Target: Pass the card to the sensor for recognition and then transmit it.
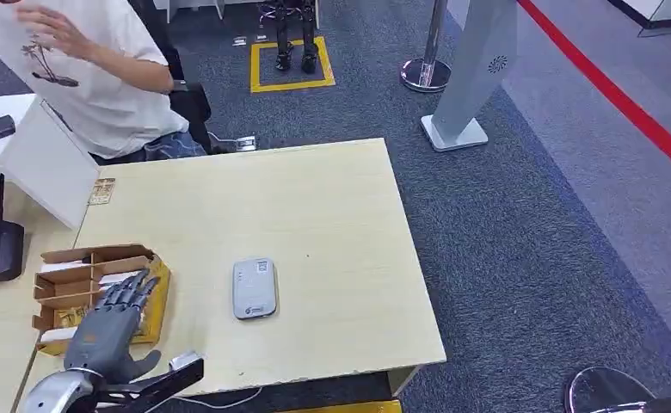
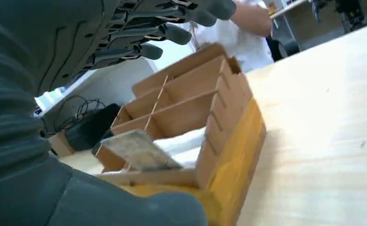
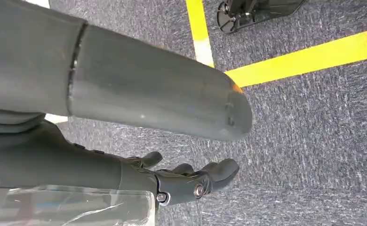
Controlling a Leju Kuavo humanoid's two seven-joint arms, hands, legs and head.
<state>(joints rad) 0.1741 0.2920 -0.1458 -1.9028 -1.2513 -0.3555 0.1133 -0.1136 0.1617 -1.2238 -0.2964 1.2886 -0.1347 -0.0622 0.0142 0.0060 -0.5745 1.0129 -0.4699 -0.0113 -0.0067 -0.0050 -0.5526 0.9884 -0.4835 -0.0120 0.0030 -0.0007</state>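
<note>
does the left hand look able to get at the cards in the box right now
Probably yes. The left hand hovers over the cardboard box with fingers spread and nothing held, and the compartments are open at the top. A card leans up in the near compartment, with nothing covering it.

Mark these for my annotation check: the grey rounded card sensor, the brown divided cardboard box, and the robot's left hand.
grey rounded card sensor (image 1: 255, 288): head view, middle of its top face.
brown divided cardboard box (image 1: 96, 254): head view, far wall.
left hand (image 1: 108, 323): head view, back of hand.
</note>
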